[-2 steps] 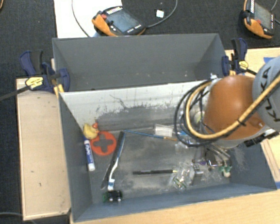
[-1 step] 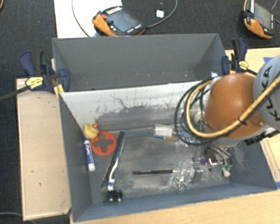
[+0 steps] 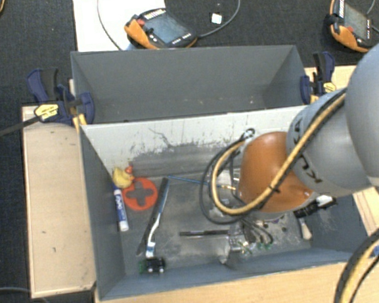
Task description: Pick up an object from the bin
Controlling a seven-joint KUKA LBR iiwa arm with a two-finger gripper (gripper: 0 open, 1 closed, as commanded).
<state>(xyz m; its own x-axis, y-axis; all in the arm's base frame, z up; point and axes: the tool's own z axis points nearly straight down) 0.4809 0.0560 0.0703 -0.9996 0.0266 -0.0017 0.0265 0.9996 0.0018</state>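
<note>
Three things lay at the bin's [image 3: 98, 188] 9 o'clock: orange disc [image 3: 140, 193], marker [image 3: 120, 210], yellow duck [image 3: 120, 177]. Gripper [image 3: 243, 242] hung at 5 o'clock beside a black rod [image 3: 202, 233]; spread or clamped, couldn't tell.

Grey bin [image 3: 183, 82]: marker [image 3: 121, 209], orange disc [image 3: 140, 193].

A yellow toy [image 3: 120, 177] beside an orange ring [image 3: 141, 193]; a white marker [image 3: 121, 210] just below; a long grey tool [image 3: 156, 213] near.

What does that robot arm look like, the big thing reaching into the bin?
The arm is thick, rounded and pale grey. Its wrist wears a smooth, dome-shaped orange cover. Black and tan cables loop around the cover. At its end is a small metal gripper with thin wires.
</note>
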